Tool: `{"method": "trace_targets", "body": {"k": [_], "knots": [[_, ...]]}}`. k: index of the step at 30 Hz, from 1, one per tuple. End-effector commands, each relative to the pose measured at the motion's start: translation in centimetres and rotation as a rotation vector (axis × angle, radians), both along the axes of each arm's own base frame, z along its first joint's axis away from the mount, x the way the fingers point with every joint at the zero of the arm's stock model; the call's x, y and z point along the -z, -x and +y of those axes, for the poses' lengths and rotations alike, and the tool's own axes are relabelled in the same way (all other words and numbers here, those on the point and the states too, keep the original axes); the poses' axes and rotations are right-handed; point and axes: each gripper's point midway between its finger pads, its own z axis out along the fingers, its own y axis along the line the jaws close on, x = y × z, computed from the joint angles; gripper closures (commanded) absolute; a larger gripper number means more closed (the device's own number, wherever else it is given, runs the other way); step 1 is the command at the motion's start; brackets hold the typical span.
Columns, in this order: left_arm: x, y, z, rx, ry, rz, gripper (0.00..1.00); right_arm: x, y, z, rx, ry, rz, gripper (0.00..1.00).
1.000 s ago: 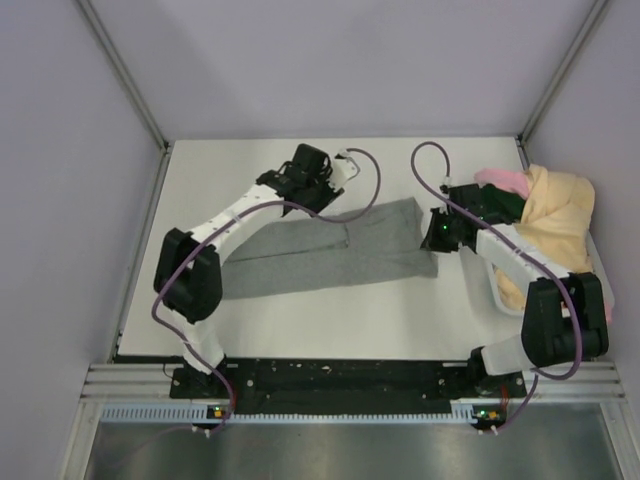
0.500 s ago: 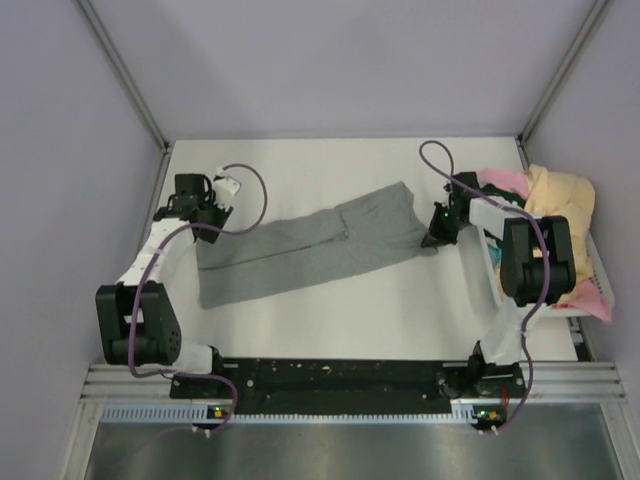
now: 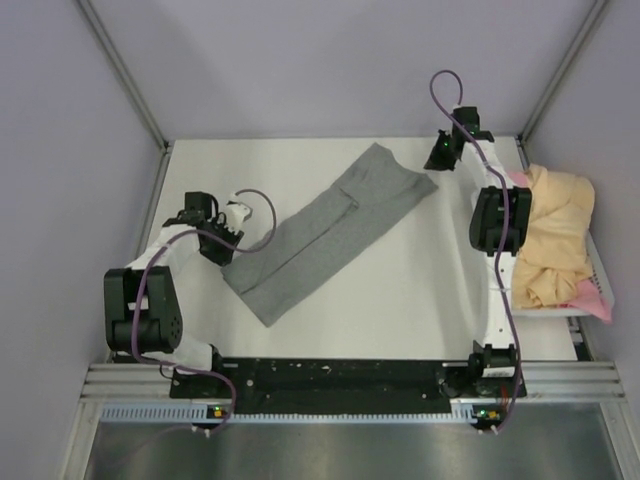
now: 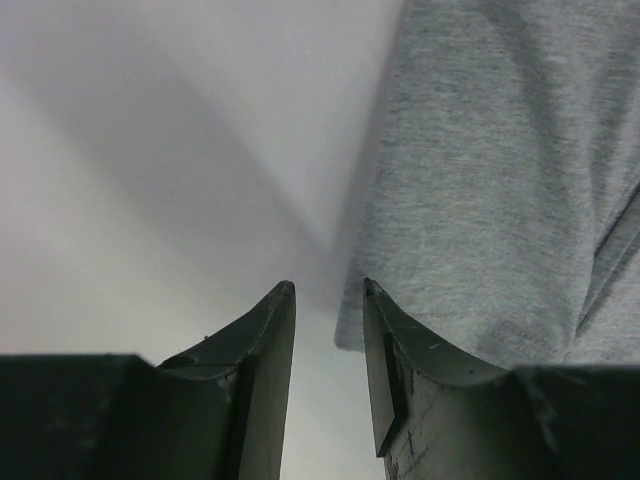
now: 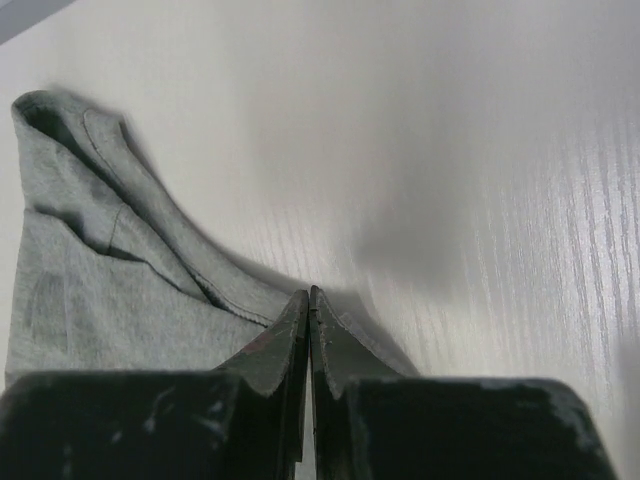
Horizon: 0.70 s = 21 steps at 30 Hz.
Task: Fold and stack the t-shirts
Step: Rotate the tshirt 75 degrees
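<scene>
Nearest the bases, the left hand (image 4: 328, 286) sits low over the white desk (image 3: 400, 300). Its 2 fingers are parted by a narrow slit with mostly bare desk showing through, so it has hold of nothing. The near corner of the heather-grey cotton t-shirt (image 3: 320, 235) lies just beside 1 finger, only partly in the gap. That's risk number 1: close now and the fingers meet on air, or nip a sliver of hem that slips out on the first pull.

The shirt lies on the desk as a long folded strip, running diagonally from near left to far right, with a fold line along its length. Off to the right, well apart from it, sits a heap with a pale yellow t-shirt (image 3: 560, 225) on top and a pink t-shirt (image 3: 600, 302) peeking out beneath.

At the far end, the right hand (image 5: 309, 293) is pressed fully together. The hem runs straight into the pinch, so it looks to be gripping that far corner. Risk number 2: with 1 end held and the other free, any tug from the far side drags the whole strip across the smooth desk, skews it and opens the fold. The layers near the pinch are puckered up as it is.
</scene>
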Motion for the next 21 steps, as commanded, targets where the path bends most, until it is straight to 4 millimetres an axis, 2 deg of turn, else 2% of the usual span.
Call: {"method": "trace_targets", "body": {"k": [1,3,4,6,8,10,12,14,17,21], "knots": [[0.9,0.4,-2.7,0.078,0.104,0.032,0.62,-1.0,-1.7,0.1,0.013,-0.019,-0.069,1.00],[1.8,0.9,-3.1,0.108,0.089,0.051,0.62,-1.9,-1.9,0.5,-0.005,-0.041,-0.090,1.00],[2.2,1.0,-2.5,0.093,0.061,0.057,0.62,-2.9,-1.9,0.9,-0.022,-0.055,-0.106,1.00],[3.4,1.1,-1.4,0.074,0.003,0.065,0.61,-5.7,-1.8,1.7,-0.061,-0.059,-0.158,0.99],[4.6,1.3,0.1,0.045,-0.078,0.071,0.61,-8.9,-1.4,2.4,-0.114,-0.024,-0.224,0.92],[5.5,1.8,1.6,0.016,-0.159,0.084,0.60,-12.2,-0.3,3.4,-0.169,0.013,-0.283,0.85],[6.1,2.9,2.5,0.004,-0.204,0.120,0.62,-14.0,1.3,4.1,-0.214,0.054,-0.309,0.80],[6.2,4.0,2.6,0.012,-0.210,0.138,0.62,-14.8,3.2,4.1,-0.200,0.087,-0.301,0.74],[6.3,6.4,2.3,0.046,-0.201,0.190,0.66,-12.6,5.9,3.1,-0.129,0.101,-0.211,0.66],[5.6,10.7,0.1,0.176,-0.091,0.245,0.67,-7.8,9.1,2.2,-0.064,0.109,-0.072,0.61]]}}
